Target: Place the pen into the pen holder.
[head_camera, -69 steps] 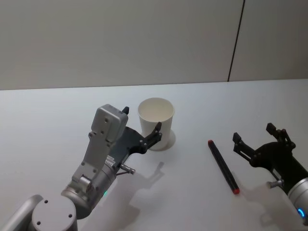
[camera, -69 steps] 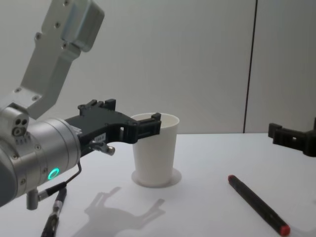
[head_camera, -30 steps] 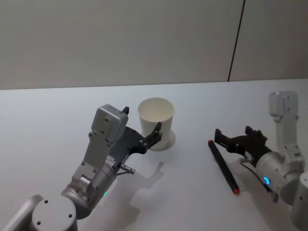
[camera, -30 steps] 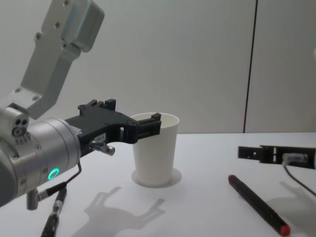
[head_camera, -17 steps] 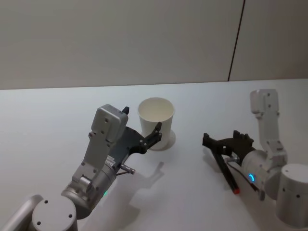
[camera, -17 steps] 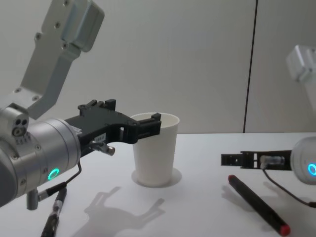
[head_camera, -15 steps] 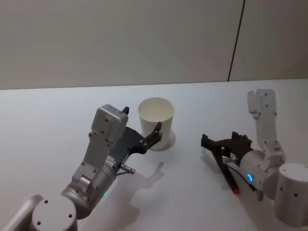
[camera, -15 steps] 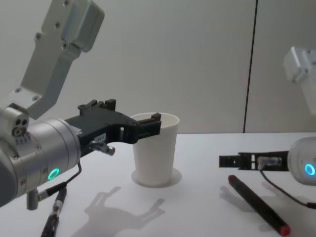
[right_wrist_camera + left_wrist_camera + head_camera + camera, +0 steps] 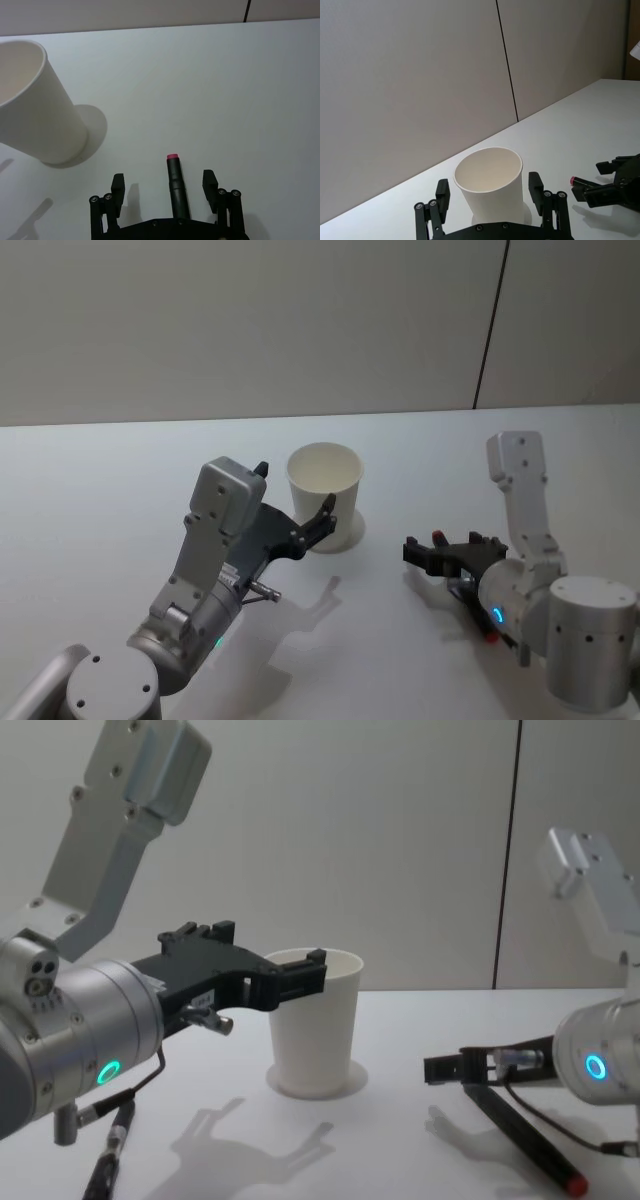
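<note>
1. white cup [image 9: 324, 495] stands on the tabletop [image 9: 100, 490] between the spread fingers of the left end effector [image 9: 489, 184].
2. right wrist view shows the black, red-tipped pen [image 9: 176, 185] lying flat between the parted fingers of the right end effector [image 9: 163, 181].

White counter [image 9: 120, 470] in front of me, plain top, runs back to a grey wall. Two items on it. Pen holder [image 9: 324, 490]: white paper cup, upright, mouth up, near centre. Pen [image 9: 528, 1140]: black barrel, red at both ends, lying flat to the cup's right, apart from it, far tip angled slightly toward the cup.
</note>
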